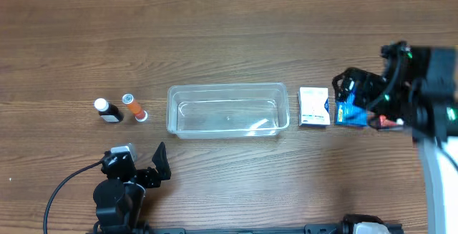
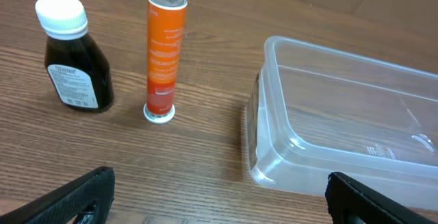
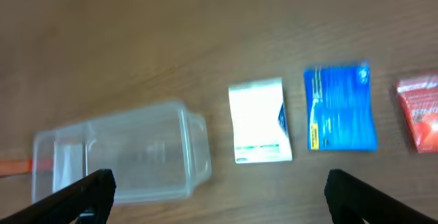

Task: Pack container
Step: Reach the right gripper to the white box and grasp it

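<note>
The clear plastic container sits empty mid-table; it also shows in the left wrist view and the right wrist view. To its left stand a dark bottle with a white cap and an orange tube. To its right lie a white box, a blue box and a red box. My left gripper is open and empty, in front of the bottles. My right gripper is open and empty, raised over the boxes.
The wooden table stretches behind the row of things. The right arm's body covers the far right and hides most of the red box from above. A cable trails from the left arm.
</note>
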